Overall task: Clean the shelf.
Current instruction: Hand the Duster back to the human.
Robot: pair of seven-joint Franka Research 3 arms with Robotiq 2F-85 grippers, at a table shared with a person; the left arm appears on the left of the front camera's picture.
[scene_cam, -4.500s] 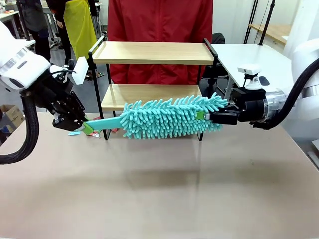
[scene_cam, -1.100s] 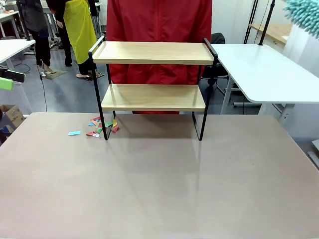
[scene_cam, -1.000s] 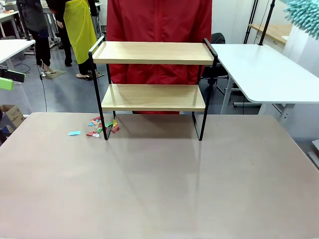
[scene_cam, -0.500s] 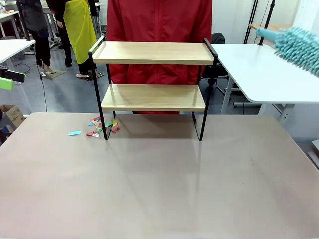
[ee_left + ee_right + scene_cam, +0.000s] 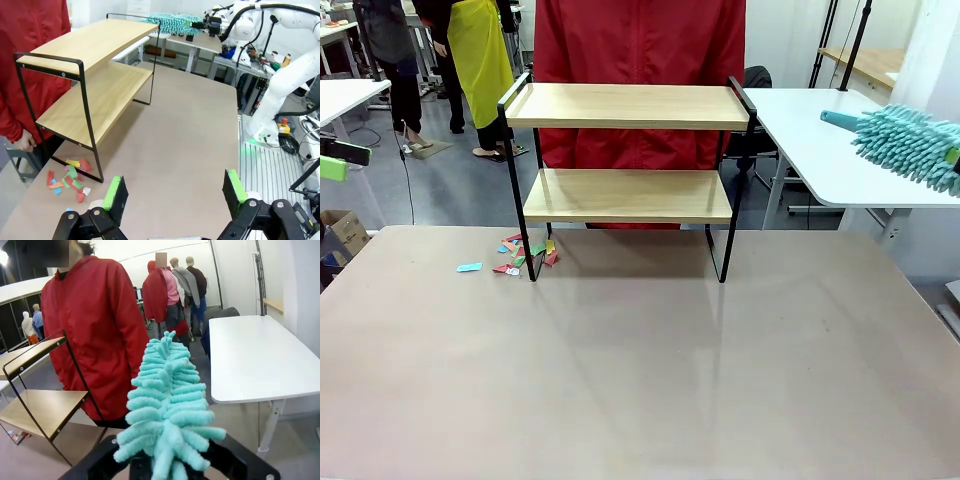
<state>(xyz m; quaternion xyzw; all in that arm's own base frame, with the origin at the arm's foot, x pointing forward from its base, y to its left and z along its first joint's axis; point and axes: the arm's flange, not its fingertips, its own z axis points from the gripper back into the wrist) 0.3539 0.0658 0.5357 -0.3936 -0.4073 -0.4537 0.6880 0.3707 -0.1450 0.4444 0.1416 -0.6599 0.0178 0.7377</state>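
Raised, fluffy teal duster (image 5: 910, 143) seemingly gripped beside wooden shelf (image 5: 625, 150).

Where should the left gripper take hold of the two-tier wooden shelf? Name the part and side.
Probably grip the raised black side rail at the left end of the light wooden two-tier shelf, from above, with the open left gripper: that thin bar stands clear of the top board.

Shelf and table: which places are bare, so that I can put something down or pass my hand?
Both boards of the shelf are bare. The brown table is free in front of the shelf and out to its right edge. The only crowded patch is by the shelf's front left leg, where coloured paper scraps lie.
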